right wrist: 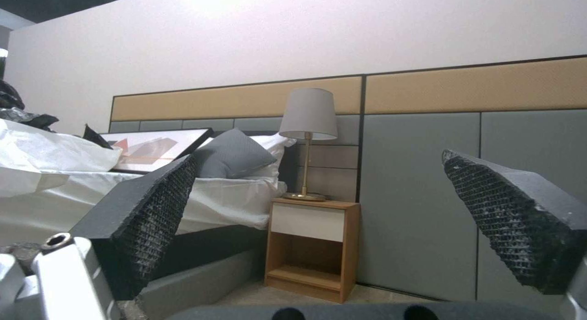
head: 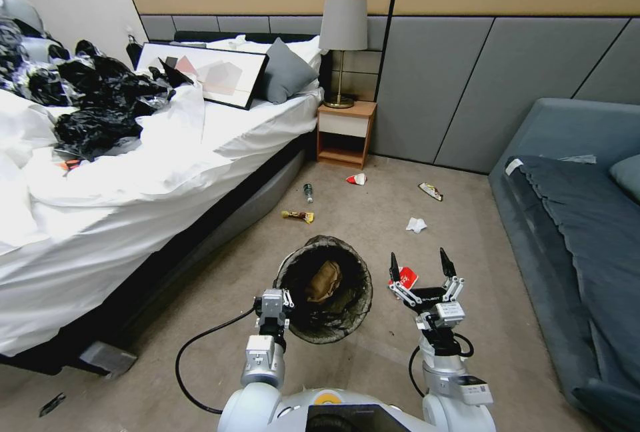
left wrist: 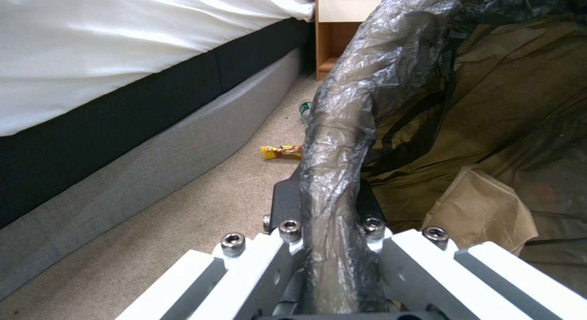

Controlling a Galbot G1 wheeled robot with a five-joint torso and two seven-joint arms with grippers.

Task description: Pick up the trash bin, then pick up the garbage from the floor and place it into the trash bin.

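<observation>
Black-lined trash bin (head: pixel 325 299) rim clamped btwn left gripper (head: pixel 274 303) fingers; right gripper (head: pixel 424 265) fingers spread, empty.

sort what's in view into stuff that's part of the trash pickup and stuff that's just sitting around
Part of the job:
trash bin, left gripper shut on its rim
right gripper, open above the red-and-white wrapper
tissue wad
yellow snack wrapper
small bottle
tan paper, already in the bin

Just lying about:
black plastic bags on the bed
lamp
nightstand
framed picture
</observation>
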